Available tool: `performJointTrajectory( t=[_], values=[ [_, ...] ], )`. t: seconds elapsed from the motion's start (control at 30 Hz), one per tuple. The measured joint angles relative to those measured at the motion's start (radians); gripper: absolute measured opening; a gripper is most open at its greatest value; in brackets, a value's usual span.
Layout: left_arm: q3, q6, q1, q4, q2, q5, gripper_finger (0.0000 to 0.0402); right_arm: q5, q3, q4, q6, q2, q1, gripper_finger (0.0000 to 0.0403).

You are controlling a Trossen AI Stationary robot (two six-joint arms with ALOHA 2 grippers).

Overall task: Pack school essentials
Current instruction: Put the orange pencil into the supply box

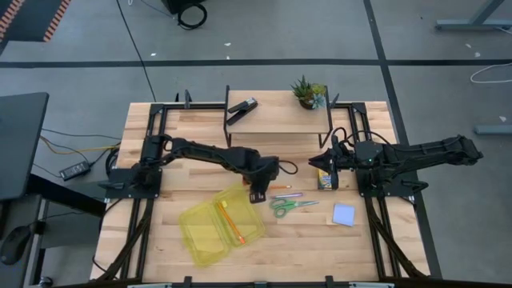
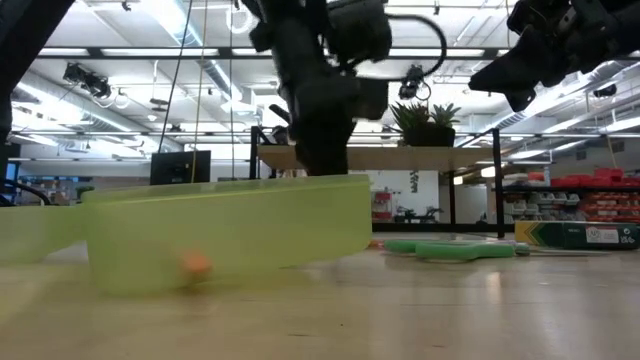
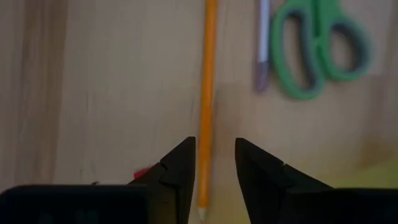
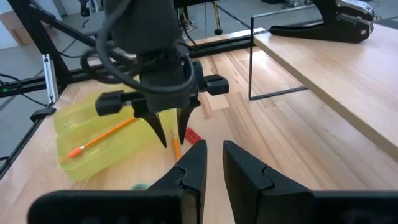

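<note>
We found the left gripper (image 3: 212, 167) poised over the table, fingers apart, straddling the orange pencil (image 3: 207, 93) lying flat on the wood. The purple pen (image 3: 263, 45) and green-handled scissors (image 3: 318, 50) lay just beyond. The right gripper (image 1: 326, 162) waited near the small yellow-green box (image 1: 324, 180), fingers slightly parted.

Two orange pencils are counted: one pencil (image 1: 230, 220) inside the container (image 1: 200, 236), and a second pencil (image 1: 280, 187) on the counter (image 1: 320, 248). One purple pen (image 1: 288, 194), one pair of green-handled scissors (image 1: 292, 206), one pale blue notepad (image 1: 344, 214), one yellow-green box (image 1: 324, 179) and one small red eraser (image 4: 193, 135) are seen. One yellow container is counted. On the one raised shelf (image 1: 276, 120), one black stapler (image 1: 242, 108) and one potted plant (image 1: 308, 92) are found.
</note>
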Motion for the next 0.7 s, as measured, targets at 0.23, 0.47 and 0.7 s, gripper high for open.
performJointTrajectory(
  t=[0.23,0.47,0.7],
  values=[
    [0.201,0.004,0.0,-0.162,0.072,0.006,0.0139,0.0,0.0,0.008,-0.026,0.0,-0.001,0.006],
    [0.376,0.007,-0.003,-0.389,0.213,0.006,0.0148,0.0,0.0,0.002,-0.036,-0.008,-0.001,0.006],
    [0.393,0.034,-0.023,-0.417,0.266,0.003,0.0157,0.0,0.0,-0.005,-0.036,-0.008,0.0,0.006]
  ],
)
